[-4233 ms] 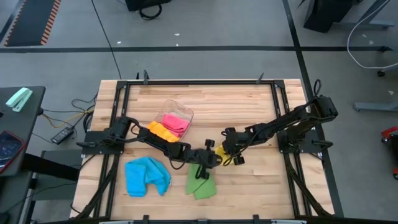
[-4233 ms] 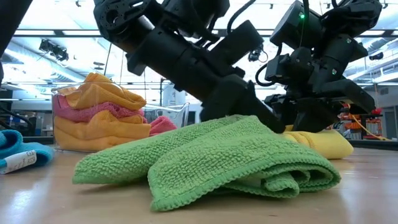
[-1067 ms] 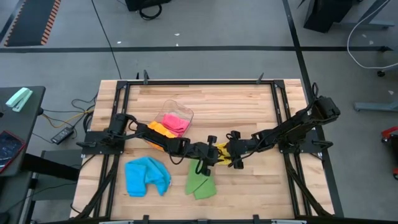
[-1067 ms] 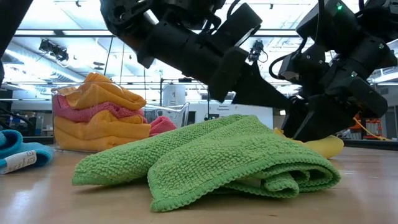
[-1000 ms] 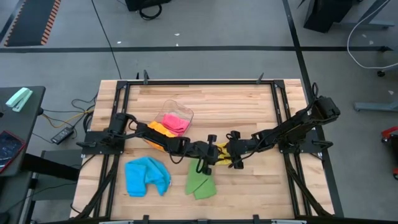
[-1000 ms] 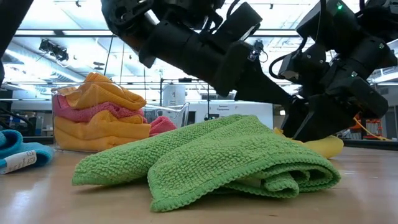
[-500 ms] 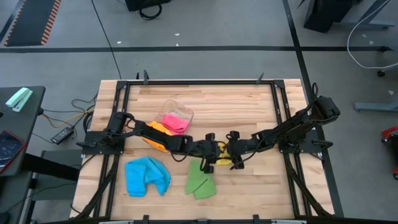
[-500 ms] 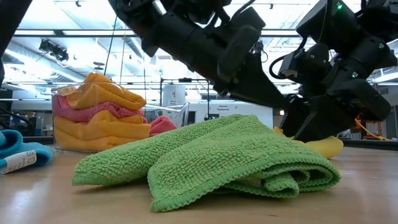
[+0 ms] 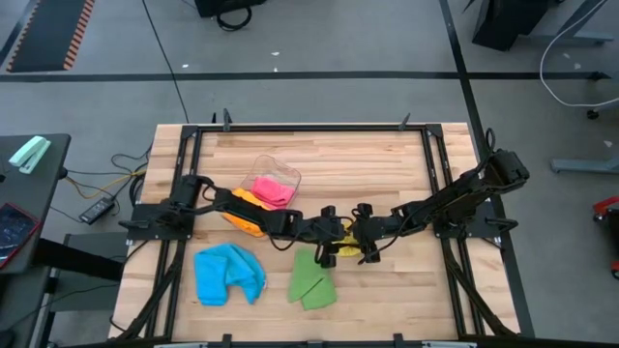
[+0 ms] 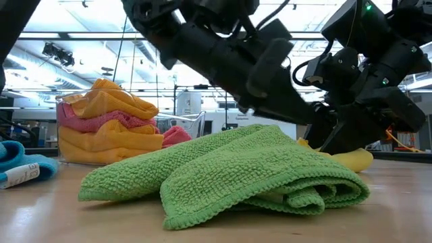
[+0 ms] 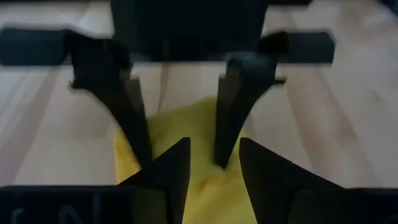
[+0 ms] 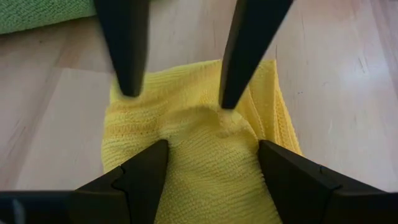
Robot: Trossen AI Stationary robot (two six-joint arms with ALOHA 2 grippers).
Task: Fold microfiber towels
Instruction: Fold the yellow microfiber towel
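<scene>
A yellow towel lies bunched on the wood at the table's middle. My left gripper reaches over it from the table's left. My right gripper reaches it from the right. The two stand tip to tip over it, both open. A green towel, loosely folded, lies on the table just nearer than they are. A blue towel lies crumpled at the near left. My left gripper hovers open above the yellow towel, slanting down from the table's left. One fingertip is above the towel's edge. The other is above its top. The towel lies on the table. My right gripper, open wide, slants down from the table's right. Its fingertips stand on the same towel's top, one of them by the towel's edge. Cloth shows between the two fingers.
A clear tub with pink and orange towels stands left of centre at the back, and an orange towel hangs over its near side under my left arm. A black frame runs along the table's edges.
My left gripper has rolled about its own axis while staying over the yellow towel. The right gripper has opened wider and turned a little in place, and all the towels have kept still.
</scene>
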